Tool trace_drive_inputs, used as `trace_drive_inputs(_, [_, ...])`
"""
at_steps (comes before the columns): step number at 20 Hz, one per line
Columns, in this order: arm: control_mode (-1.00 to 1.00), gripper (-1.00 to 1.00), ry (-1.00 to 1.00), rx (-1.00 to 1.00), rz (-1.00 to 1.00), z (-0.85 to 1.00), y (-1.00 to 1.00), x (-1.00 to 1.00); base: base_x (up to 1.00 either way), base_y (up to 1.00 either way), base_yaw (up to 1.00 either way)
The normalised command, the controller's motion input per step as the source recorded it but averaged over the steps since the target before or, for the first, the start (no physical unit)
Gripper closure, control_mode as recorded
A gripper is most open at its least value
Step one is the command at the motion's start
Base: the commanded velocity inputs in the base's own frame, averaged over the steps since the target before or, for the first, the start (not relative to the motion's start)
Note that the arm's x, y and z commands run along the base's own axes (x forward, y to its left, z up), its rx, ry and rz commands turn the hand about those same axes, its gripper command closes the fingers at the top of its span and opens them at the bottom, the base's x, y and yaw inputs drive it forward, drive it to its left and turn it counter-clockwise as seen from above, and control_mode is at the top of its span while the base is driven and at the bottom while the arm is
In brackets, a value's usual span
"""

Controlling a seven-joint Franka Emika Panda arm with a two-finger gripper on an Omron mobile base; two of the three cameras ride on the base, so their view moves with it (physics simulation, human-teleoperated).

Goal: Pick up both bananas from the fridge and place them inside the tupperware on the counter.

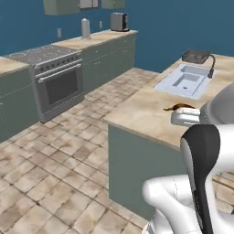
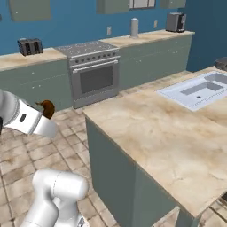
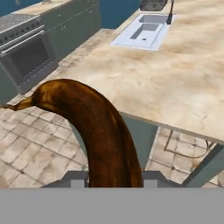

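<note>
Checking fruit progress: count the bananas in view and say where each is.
1. One banana is held in the shut tool, carried beside the counter. The second may be hidden elsewhere.

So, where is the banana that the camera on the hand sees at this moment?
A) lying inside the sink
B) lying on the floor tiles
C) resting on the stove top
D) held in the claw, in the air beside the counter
D: in the hand view the brown banana rises from between the tips of the shut claw, with the counter edge and the floor beyond it.
</note>
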Motion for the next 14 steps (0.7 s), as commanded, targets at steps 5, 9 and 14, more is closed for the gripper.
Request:
trace_drive_inputs(5, [1.0,1.0,0.0,0.0,0.0,0.0,0.0,0.0,0.78,1.0,-0.41])
trace_drive_inputs(9, [1.0,1.0,0.0,0.0,0.0,0.0,0.0,0.0,0.6,1.0,-0.27])
trace_drive_inputs(14, [1.0,1.0,0.0,0.0,0.0,0.0,0.0,0.0,0.66,1.0,-0.31])
